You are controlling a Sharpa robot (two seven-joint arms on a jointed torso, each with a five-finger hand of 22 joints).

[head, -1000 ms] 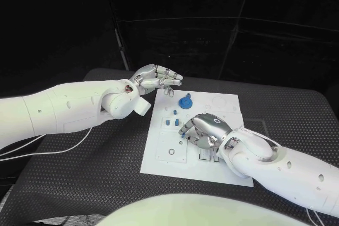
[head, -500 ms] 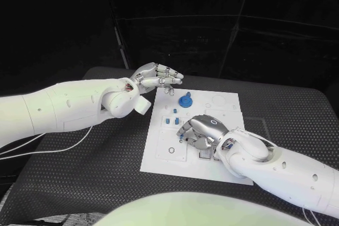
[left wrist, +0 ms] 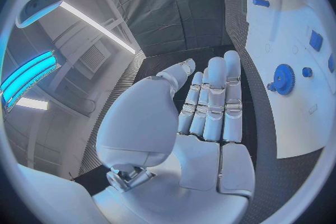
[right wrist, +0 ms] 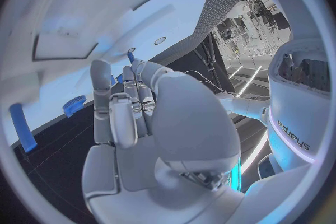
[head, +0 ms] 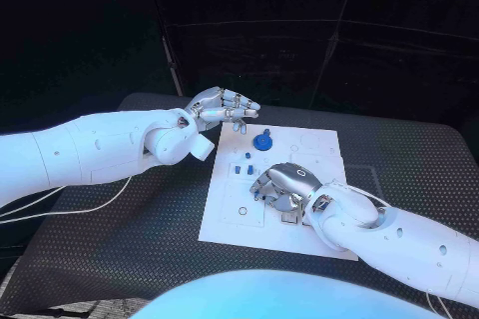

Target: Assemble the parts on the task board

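Since a second ago, my right robot hand (head: 284, 184) has crept slightly across the task board (head: 230, 212), fingers curled down; whether it grips anything I cannot tell. Beyond it stands the blue gear (head: 264, 141). My left robot hand (head: 221, 110) hovers empty, fingers loosely apart, past the board's far corner.

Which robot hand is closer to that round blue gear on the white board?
The left. The left robot hand hovers just off the board's far corner, beside the blue gear. The right robot hand rests farther down the white board, nearer the robot.
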